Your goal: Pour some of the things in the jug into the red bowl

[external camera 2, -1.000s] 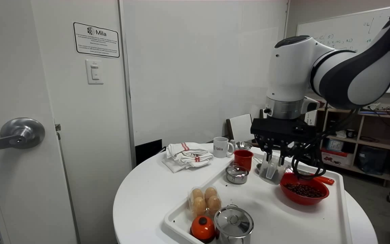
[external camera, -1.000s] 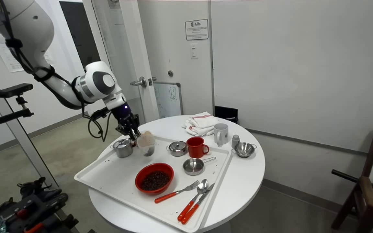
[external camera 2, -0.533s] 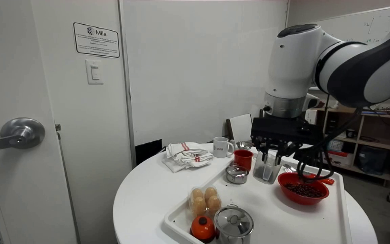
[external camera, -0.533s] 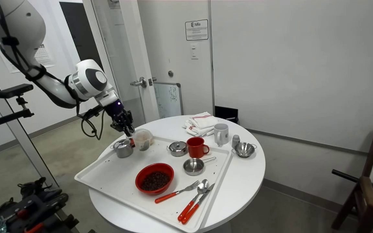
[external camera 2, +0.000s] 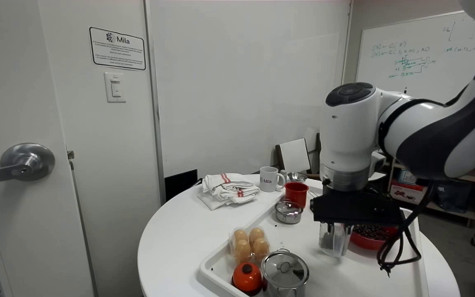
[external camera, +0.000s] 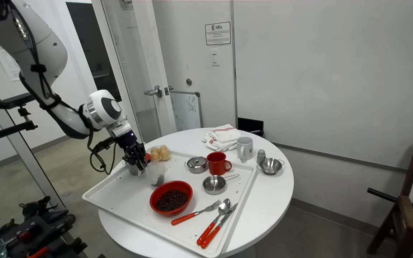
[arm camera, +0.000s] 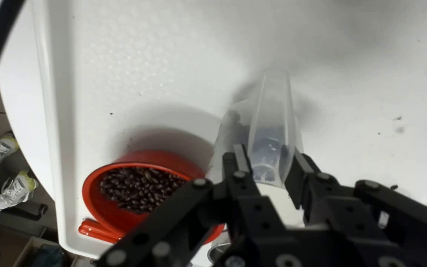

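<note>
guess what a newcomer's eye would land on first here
Probably the white robot arm hanging over the tray, its hand closed on the handle of a clear jug. Next would be the red bowl of dark beans, on the tray near the jug. The bright red mug, beside a small lidded pot on the same tray, likely follows.

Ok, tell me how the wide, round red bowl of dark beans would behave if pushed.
The wide, round red bowl stands low and broad on the flat, rectangular white tray, so a push would probably slide it rather than tip it. The dark oval beans lie loose inside, so they'd likely shift, and a hard jolt might spill some.
</note>
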Motion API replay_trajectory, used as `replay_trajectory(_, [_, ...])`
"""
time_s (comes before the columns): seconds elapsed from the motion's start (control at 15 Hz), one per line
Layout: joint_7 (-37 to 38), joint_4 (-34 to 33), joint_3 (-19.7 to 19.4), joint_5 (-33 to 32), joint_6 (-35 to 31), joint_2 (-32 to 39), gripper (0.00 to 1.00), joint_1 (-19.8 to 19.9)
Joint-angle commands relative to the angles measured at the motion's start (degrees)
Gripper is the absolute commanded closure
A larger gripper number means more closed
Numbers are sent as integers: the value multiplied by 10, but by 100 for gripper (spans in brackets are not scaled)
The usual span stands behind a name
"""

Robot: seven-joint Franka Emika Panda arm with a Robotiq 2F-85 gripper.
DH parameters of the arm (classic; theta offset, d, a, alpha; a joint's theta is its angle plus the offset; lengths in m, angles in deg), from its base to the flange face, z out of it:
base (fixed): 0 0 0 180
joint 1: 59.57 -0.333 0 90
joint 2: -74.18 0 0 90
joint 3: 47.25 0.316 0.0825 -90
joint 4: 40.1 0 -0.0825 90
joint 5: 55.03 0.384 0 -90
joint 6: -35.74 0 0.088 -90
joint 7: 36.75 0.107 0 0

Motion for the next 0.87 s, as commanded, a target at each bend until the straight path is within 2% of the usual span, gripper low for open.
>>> replay_trajectory(0.0, [5,-30,-2,-6,25,37,87,-17])
replay_trajectory(0.07, [1,-33,0,-2,30,42,47,-19])
replay_trajectory(0.13, [-4,-34,4,5,38,41,46,-17])
replay_trajectory(0.2, [-6,-35,7,13,44,39,40,-16])
replay_trajectory(0.27, [-1,-22,4,4,27,34,58,-15])
replay_trajectory(0.4, [-1,-24,6,5,33,35,44,-15])
replay_trajectory(0.47, [-1,-25,6,5,34,35,40,-15])
replay_trajectory(0.8, [-1,-25,6,5,35,35,40,-15])
